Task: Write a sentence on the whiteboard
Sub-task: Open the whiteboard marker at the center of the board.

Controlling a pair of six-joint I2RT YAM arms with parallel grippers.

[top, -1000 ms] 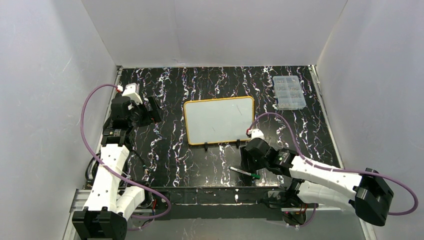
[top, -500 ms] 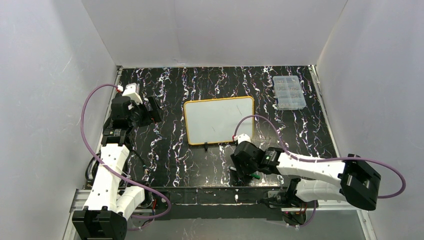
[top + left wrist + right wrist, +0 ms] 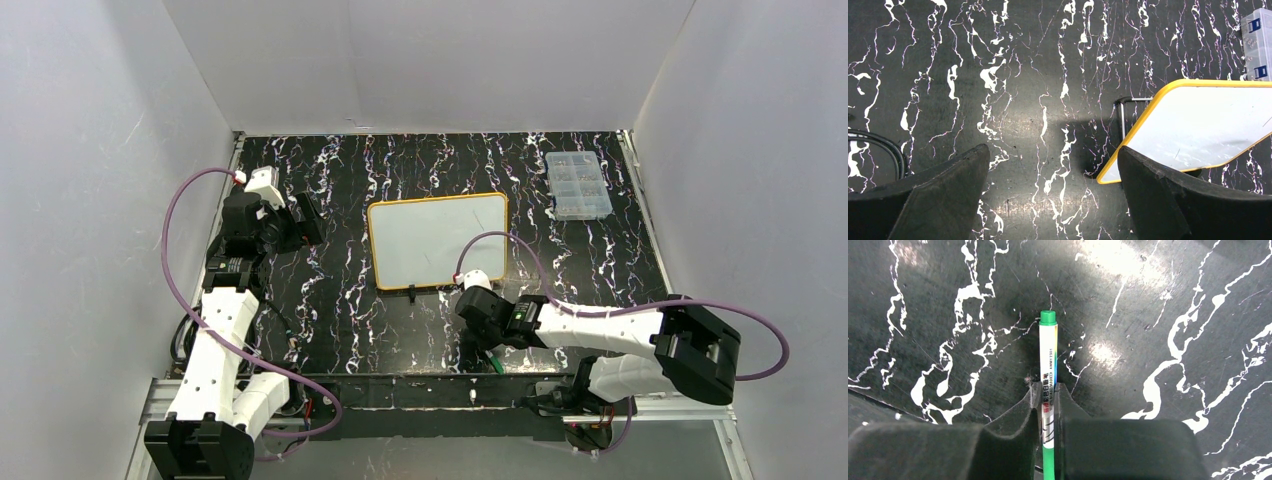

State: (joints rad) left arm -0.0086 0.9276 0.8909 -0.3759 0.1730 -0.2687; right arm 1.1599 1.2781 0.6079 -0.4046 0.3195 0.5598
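Note:
The whiteboard [image 3: 437, 240] with its yellow-orange frame lies at mid-table, its surface blank apart from faint marks; its near-left corner shows in the left wrist view [image 3: 1198, 130]. A green-and-white marker [image 3: 1048, 360] lies on the black marble table near the front edge, its green end pointing away from the wrist. My right gripper [image 3: 1048, 387] is down over it, shut with both fingers pressed on the barrel; from above the gripper [image 3: 478, 338] hides most of the marker [image 3: 497, 365]. My left gripper [image 3: 1053, 155] hangs wide open and empty, left of the board [image 3: 305, 220].
A clear compartmented plastic box [image 3: 578, 184] stands at the back right, its edge also in the left wrist view [image 3: 1259, 30]. Two black clip feet [image 3: 411, 293] stick out at the board's near edge. White walls enclose the table on three sides.
My right arm swung left and lowered over the marker, then its jaws closed onto the barrel. The left arm and the whiteboard have not moved.

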